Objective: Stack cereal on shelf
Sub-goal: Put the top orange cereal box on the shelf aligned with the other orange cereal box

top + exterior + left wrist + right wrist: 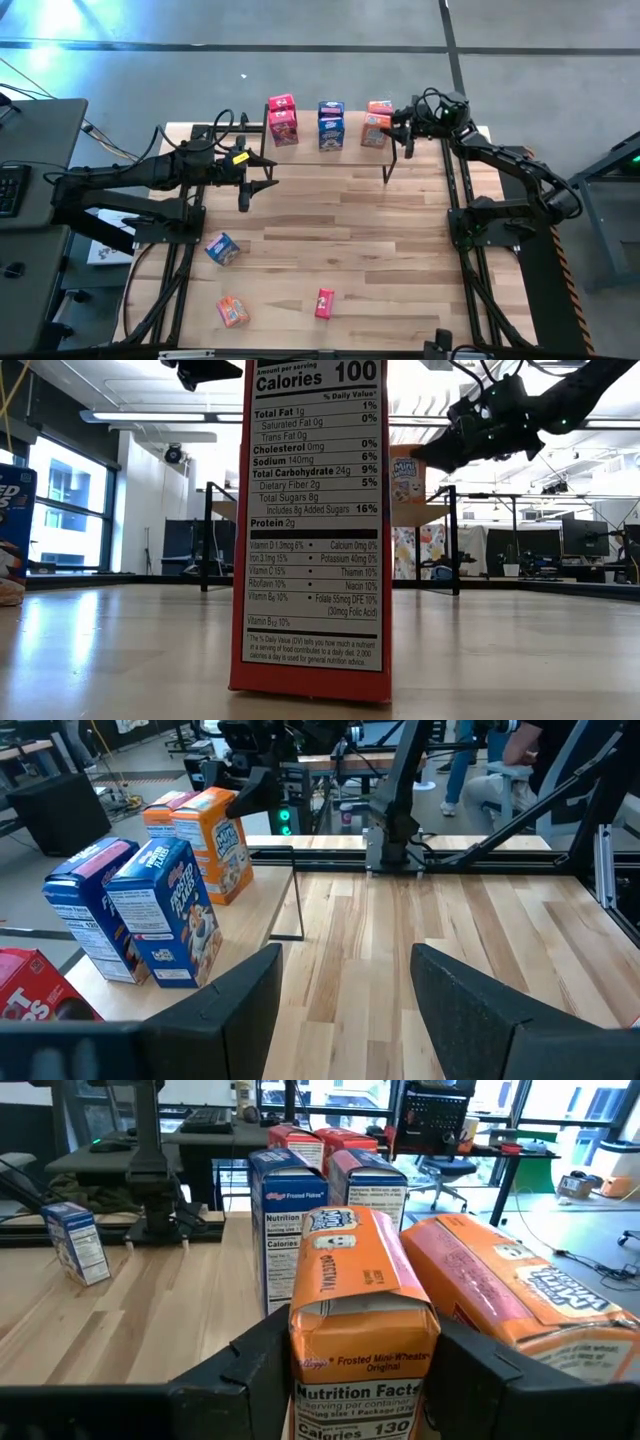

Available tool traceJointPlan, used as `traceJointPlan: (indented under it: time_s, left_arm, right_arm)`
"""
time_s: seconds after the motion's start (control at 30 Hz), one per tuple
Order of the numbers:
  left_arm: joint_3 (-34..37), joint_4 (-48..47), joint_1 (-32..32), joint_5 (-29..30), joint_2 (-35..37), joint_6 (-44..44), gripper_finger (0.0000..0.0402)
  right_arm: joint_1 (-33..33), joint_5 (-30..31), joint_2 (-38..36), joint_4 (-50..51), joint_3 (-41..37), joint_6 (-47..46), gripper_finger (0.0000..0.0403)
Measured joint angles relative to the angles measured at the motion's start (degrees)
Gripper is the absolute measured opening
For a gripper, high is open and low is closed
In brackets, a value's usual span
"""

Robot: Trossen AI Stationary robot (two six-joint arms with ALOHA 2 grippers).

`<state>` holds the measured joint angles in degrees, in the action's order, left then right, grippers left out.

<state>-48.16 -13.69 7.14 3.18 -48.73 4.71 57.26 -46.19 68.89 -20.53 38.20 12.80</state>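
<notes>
Cereal boxes are mostly up on the shelf (pixel 306 135) at the far edge of the table: a red pair (pixel 282 120), a blue pair (pixel 331 125) and an orange pair, while three loose boxes, a blue one (pixel 222 248), an orange one (pixel 233 311) and a red one (pixel 324 303), lie on the tabletop near the front. My right gripper (pixel 392 124) is at the shelf's right end with the nearer orange box (pixel 360 1330) upright in its mouth, just beside the blue pair. Whether I am clamping that box or have let it go I cannot tell.

As I judge it, the step in hand is setting this orange box down. To do it well I should be sure its base rests flat on the board before I let go. Then I should draw straight back along my own line, not sideways. The second orange box (pixel 520 1300) is touching or nearly touching mine and looks tilted from my wrist, so a swing could knock it or the blue boxes over.

My left gripper (pixel 347 958) hangs above bare table in front of the shelf's left end, jaws apart and empty. It is best kept clear until my right arm is out
</notes>
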Motion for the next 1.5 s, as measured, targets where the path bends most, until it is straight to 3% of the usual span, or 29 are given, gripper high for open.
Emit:
traceJointPlan:
  time_s: [0.47,1.23,1.5]
  left_arm:
    - [0.0,0.0,0.0,0.0,0.0,0.02,0.0211]
    - [0.0,0.0,0.0,0.0,0.0,0.0,0.0211]
    - [0.0,0.0,0.0,0.0,0.0,0.0,0.0211]
  right_arm:
    - [0.89,1.16,-2.87,5.17,0.0,0.73,0.0186]
    - [0.89,0.66,-2.87,5.25,0.0,0.74,0.0188]
    - [0.89,0.96,-2.87,5.25,0.0,0.72,0.0252]
